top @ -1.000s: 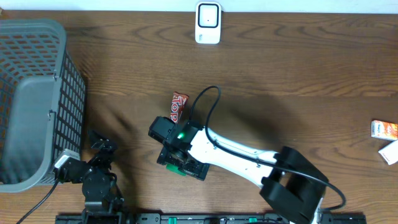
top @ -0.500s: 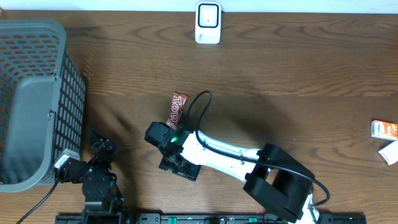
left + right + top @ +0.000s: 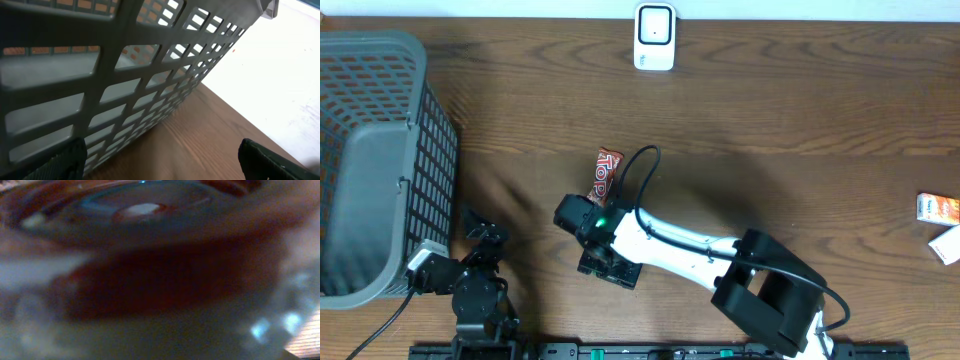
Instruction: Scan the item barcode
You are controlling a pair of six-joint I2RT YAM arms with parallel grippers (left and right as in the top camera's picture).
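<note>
Since a second ago the right arm [image 3: 670, 245] has swung its elbow back toward the basket's side of the table, and its wrist has sunk a little; the snack bar has not shifted. On the dark wooden table [image 3: 800, 110] the grey mesh basket [image 3: 435, 150] fills the far left end. Out from the basket's open side, the right arm lies along the near edge, reaching toward it. The left arm [image 3: 470, 285] sits folded just below the basket's near corner. Its left gripper [image 3: 480, 228] is spread wide, fingers [image 3: 70, 157] apart with nothing between them, and the basket wall is close ahead in its wrist view. The white scanner [image 3: 654, 37] stands well right of the basket at the table's back edge. The red snack bar [image 3: 606, 170] lies flat between basket and table centre. The right gripper [image 3: 582, 208] is just to the near side of the bar. Its wrist view is only a red-brown blur, but it grips something other than the bar. Two small packets [image 3: 938, 207] lie at the end farthest from the basket.
</note>
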